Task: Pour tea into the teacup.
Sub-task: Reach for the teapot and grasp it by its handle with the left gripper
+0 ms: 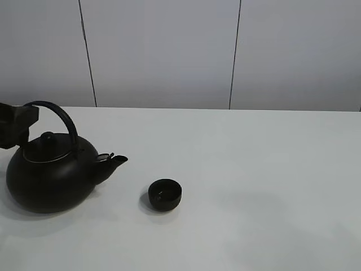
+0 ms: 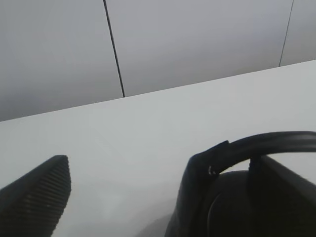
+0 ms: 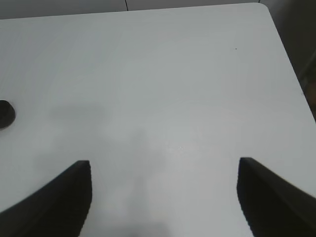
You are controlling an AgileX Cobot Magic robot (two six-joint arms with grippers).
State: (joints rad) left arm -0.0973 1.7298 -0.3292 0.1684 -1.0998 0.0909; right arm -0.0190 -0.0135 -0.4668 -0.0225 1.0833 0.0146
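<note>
The small black teacup [image 1: 164, 193] stands upright on the white table [image 1: 254, 169], just right of the kettle's spout. The big black kettle [image 1: 49, 172] with an arched handle [image 1: 61, 116] sits at the left, spout toward the cup. My left gripper [image 1: 21, 121] is at the rear end of the handle. In the left wrist view it [image 2: 163, 163] is open, with the handle [image 2: 266, 143] close by one finger [image 2: 289, 197]. My right gripper [image 3: 164, 164] is open and empty above bare table, and the teacup [image 3: 5, 113] shows at the frame's edge. No tea stream is visible.
A grey panelled wall [image 1: 169, 51] rises behind the table's far edge. The right wrist view shows the table's rounded corner [image 3: 264, 10] and side edge.
</note>
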